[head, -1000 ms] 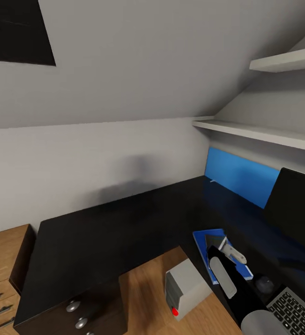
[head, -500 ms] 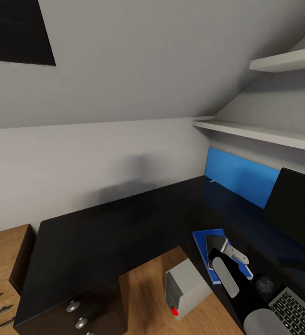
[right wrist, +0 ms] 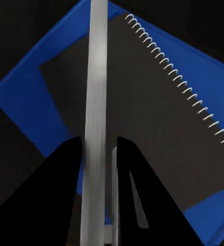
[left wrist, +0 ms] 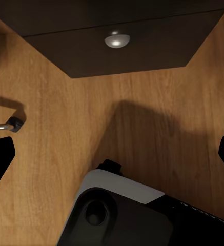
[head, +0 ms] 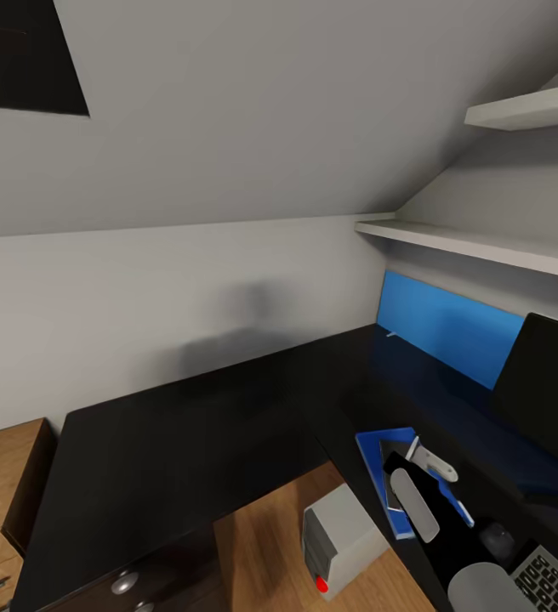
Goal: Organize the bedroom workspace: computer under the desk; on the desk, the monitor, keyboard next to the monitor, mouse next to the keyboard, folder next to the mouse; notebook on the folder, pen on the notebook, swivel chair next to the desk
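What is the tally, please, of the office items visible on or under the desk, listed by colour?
Blue: 1, the folder
Dark grey: 2, the notebook and the keyboard
Black: 2, the monitor and the mouse
Silvery white: 1, the pen, held in the right gripper
Light grey: 1, the computer
Total: 7

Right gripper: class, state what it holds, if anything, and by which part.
The right gripper holds the pen, pinched near one end, above the notebook.
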`<state>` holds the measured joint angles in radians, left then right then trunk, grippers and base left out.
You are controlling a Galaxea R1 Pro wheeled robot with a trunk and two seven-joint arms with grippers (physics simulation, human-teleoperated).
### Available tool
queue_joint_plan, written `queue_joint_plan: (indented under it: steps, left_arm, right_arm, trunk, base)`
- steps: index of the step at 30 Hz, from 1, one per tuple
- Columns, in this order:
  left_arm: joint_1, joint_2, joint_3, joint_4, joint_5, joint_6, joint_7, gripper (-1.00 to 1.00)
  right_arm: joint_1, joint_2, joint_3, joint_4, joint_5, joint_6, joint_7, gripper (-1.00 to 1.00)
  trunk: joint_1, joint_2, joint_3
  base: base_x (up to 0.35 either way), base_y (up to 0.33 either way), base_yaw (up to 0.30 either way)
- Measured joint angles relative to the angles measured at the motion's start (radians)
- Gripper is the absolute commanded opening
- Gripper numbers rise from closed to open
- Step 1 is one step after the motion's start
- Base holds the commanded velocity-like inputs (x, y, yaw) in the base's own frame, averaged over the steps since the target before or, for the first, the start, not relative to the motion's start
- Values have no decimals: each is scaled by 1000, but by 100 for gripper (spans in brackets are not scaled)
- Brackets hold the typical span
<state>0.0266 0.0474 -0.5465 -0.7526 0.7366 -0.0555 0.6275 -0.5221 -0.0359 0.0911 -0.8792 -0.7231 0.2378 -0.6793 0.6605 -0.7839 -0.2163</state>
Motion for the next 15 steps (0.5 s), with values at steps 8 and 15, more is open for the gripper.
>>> queue_joint_plan:
  steps: [8,15]
  left_arm:
    - [0,0,0,0,0,0,0,100]
    - [0,-1,0,0,0,0,0,100]
  right_arm:
    - [-15,-27,0,20,0,-3,3,-100]
    - [-114,-52,-2,187,1,-7,24,-100]
  trunk:
    - [0,0,0]
    - [0,0,0]
  base:
    - [10,0,0]
    - [0,0,0]
